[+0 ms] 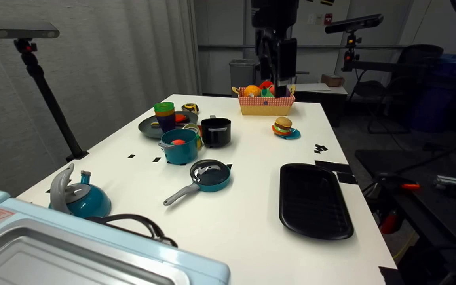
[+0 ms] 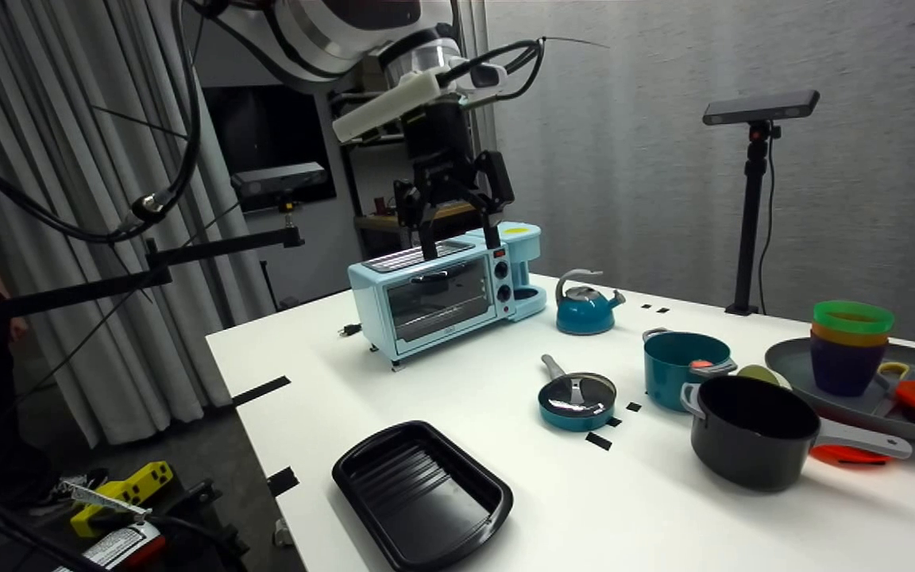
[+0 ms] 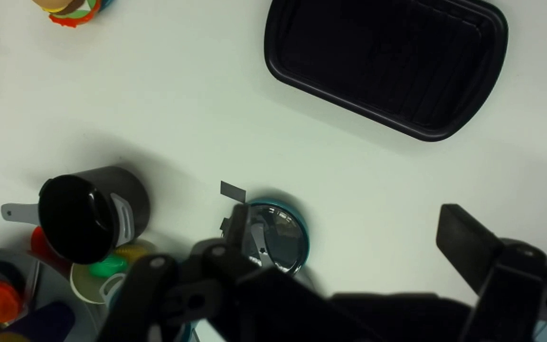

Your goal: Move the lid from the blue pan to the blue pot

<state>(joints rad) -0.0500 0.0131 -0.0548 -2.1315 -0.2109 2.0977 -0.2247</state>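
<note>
The dark round lid (image 1: pixel 211 171) lies on the blue pan (image 1: pixel 217 187), with its grey handle on top. The lid (image 2: pixel 584 389) and pan (image 2: pixel 577 419) also show in an exterior view. The blue pot (image 1: pixel 181 153) stands uncovered beside the pan with a reddish round item inside; it shows too in an exterior view (image 2: pixel 668 380). My gripper (image 2: pixel 461 248) is open and empty, high above the table. In the wrist view the gripper (image 3: pixel 347 218) has its left finger over part of the lid (image 3: pixel 280 237), and it mostly hides the blue pot.
A black pot (image 2: pixel 755 441) stands close to the blue pot. A black rectangular tray (image 1: pixel 316 202) lies near the table edge. A teal kettle (image 2: pixel 584 311) and a light-blue toaster oven (image 2: pixel 442 306) stand beyond. A grey plate with cups (image 1: pixel 165 118), a burger (image 1: pixel 282 126) and a basket (image 1: pixel 265 106) also show.
</note>
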